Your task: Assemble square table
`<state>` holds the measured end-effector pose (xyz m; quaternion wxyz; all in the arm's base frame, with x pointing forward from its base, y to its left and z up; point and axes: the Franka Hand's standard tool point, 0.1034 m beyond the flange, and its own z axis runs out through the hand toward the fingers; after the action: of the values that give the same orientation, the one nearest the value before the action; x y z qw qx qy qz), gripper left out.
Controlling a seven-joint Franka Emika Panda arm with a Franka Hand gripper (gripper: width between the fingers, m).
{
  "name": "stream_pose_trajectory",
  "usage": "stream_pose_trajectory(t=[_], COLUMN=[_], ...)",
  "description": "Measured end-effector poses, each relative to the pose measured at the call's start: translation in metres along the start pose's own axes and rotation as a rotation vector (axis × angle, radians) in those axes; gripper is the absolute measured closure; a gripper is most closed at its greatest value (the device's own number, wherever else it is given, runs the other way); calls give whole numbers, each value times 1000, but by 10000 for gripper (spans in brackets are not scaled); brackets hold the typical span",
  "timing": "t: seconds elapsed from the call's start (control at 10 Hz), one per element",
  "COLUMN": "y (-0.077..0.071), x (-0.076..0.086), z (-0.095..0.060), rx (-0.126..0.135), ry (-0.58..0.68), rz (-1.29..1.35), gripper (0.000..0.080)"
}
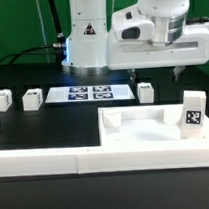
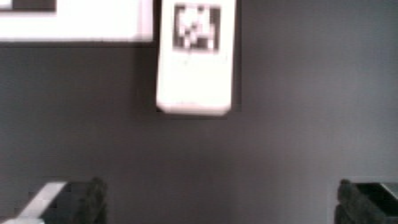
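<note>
The white square tabletop (image 1: 144, 127) lies flat against the barrier wall, with one tagged leg (image 1: 193, 109) standing upright at its corner on the exterior view's right. Three more stubby white legs lie on the black table: two on the exterior view's left (image 1: 1, 99) (image 1: 32, 99) and one beside the marker board (image 1: 145, 92). My gripper (image 1: 158, 69) hovers open and empty above that last leg. In the wrist view the same leg (image 2: 196, 55) lies ahead of the gripper (image 2: 217, 205), its tag facing up, with both fingertips (image 2: 71, 200) wide apart.
The marker board (image 1: 90, 92) lies at the back centre; its corner shows in the wrist view (image 2: 71, 25). The long low white barrier wall (image 1: 56, 161) runs along the front. The robot base (image 1: 85, 39) stands behind the marker board.
</note>
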<state>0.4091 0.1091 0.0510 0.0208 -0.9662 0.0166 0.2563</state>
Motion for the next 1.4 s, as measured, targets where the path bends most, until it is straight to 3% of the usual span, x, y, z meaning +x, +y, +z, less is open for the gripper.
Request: stream_pose_trajectory(t=[0.6, 0.7, 0.8, 1.4], y=[13, 12, 9, -2], x=[-2, -13, -17, -18], z=[9, 26, 41, 60], rx=[-10, -4, -24, -55], ry=[-344, -453, -497, -456], rz=[36, 89, 93, 112], gripper=[150, 150, 150, 150])
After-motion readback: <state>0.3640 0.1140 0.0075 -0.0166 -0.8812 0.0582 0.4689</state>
